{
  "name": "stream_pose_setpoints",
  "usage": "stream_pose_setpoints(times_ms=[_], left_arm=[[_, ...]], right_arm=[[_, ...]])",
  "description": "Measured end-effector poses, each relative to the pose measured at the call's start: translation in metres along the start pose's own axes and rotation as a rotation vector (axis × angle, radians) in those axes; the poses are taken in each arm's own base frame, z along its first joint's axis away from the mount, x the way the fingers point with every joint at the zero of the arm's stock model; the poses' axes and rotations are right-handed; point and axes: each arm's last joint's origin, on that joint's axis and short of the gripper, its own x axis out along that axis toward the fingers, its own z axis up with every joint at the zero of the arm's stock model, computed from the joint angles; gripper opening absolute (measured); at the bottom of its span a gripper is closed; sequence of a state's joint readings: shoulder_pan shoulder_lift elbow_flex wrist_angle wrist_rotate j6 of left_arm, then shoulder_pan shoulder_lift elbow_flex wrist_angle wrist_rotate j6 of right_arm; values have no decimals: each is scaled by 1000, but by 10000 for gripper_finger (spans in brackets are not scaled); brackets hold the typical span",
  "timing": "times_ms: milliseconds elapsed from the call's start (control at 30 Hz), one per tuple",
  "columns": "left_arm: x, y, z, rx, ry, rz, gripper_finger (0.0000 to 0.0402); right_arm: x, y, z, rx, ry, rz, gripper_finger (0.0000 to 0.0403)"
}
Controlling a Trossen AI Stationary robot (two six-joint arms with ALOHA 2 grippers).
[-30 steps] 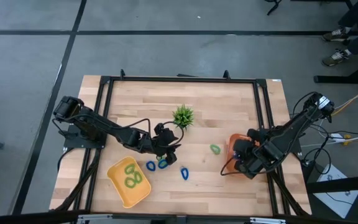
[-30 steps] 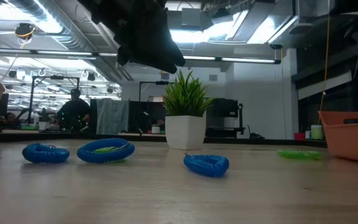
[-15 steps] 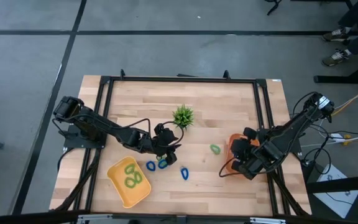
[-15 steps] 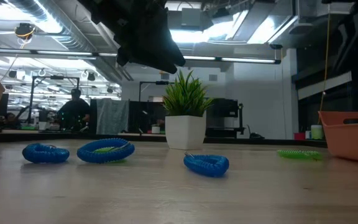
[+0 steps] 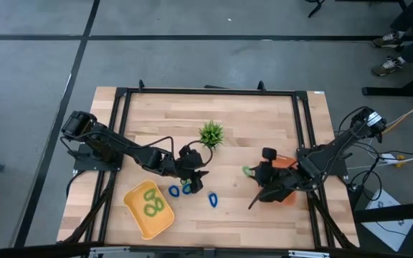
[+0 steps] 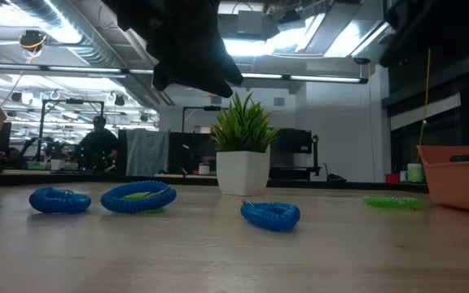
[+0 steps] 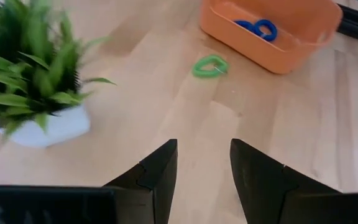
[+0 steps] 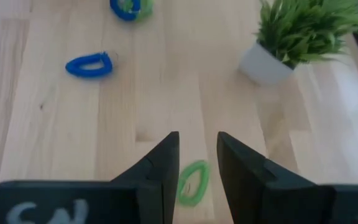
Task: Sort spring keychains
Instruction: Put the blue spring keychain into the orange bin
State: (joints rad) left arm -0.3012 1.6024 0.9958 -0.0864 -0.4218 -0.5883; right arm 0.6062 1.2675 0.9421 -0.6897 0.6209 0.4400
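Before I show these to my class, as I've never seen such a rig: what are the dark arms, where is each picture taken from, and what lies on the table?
Two robot arms work at a wooden table. One picture looks straight down, one sits at table height, and one camera rides on each wrist.

The left gripper, fingers open, hangs over two blue spring keychains; a third blue one lies apart.

The right gripper, also open, hovers by a green keychain.

A yellow tray holds green keychains. An orange tray holds blue ones. A small potted plant stands mid-table. Neither gripper holds anything.
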Motion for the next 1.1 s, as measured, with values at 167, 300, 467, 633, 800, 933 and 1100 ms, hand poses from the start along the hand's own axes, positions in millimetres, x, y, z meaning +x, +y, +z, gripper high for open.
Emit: stream_pose_setpoints(times_ms=[167, 300, 467, 633, 800, 933, 1100], left_arm=[[0, -3, -2, -18, 74, -100, 143], [-1, -1, -11, -83, 213, -149, 143], [-6, 3, -26, -177, 391, -93, 143], [-11, 1, -36, -174, 448, -51, 143], [-13, -2, -39, -158, 451, -52, 143], [-13, -3, -43, -135, 436, -14, 143], [-2, -5, -56, -110, 478, 19, 143]], right_arm=[[6, -8, 5, 21, -8, -23, 108], [9, -13, 7, 71, -3, -42, 108], [17, -15, 8, 102, 14, -62, 108], [32, -9, 6, 80, 50, -81, 108], [47, -8, 4, 38, 105, -90, 108], [56, -9, 3, 36, 145, -62, 108], [59, -11, 4, 49, 156, -54, 108]])
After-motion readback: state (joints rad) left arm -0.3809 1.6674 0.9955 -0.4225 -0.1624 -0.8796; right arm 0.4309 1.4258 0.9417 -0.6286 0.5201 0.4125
